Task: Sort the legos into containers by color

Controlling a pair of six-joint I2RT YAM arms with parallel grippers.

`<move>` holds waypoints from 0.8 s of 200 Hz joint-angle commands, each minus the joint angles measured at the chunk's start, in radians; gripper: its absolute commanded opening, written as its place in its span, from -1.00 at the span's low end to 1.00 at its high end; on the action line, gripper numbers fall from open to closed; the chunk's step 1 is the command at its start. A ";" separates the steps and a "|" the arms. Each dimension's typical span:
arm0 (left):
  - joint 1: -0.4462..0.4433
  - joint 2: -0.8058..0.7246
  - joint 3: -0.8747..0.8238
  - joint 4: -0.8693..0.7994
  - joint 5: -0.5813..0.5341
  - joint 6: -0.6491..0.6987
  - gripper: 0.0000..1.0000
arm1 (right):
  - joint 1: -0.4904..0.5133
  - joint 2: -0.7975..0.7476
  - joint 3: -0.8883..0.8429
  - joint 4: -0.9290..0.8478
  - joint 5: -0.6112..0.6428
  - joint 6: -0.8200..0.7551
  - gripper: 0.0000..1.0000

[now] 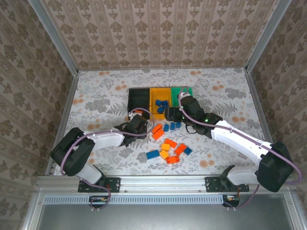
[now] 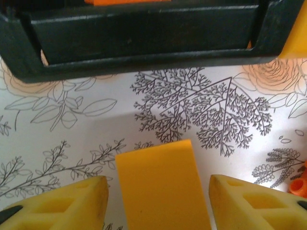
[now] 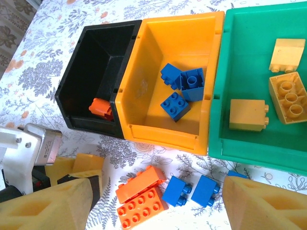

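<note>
- Bricks (image 1: 170, 148) loose on the flowered table (image 1: 96, 96) nearest the arm bases: red-orange, yellow-orange and blue mixed, close together, some touching.
- Left gripper (image 2: 158, 184) low over the table, foam fingers (image 2: 81, 201) either side of a yellow-orange brick (image 2: 163, 206). A gap shows on both sides, so the jaws are part open and nothing is gripped yet.
- Handling, as judged: hard, light, smooth-sided plastic, likely to skid or twist if pinched off-centre. Best taken across the two flat side walls, mid-length, soft pads square to them.
- Right gripper (image 3: 159, 186) hangs part open and empty above two red-orange bricks (image 3: 144, 211) and two blue bricks (image 3: 206, 190), just before the bins.
- Farthest, three bins side by side, touching:
  - black bin (image 3: 103, 62) holds a lone red-orange brick (image 3: 100, 106)
  - yellow-orange bin (image 3: 144, 81) holds three sorted blue bricks (image 3: 184, 86)
  - green bin (image 3: 244, 72) holds three sorted yellow-orange bricks (image 3: 288, 96)
</note>
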 commanded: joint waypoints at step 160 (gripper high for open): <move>-0.133 0.093 0.569 -0.199 0.168 0.164 -0.51 | -0.191 -0.168 -0.204 -0.041 0.122 0.107 0.49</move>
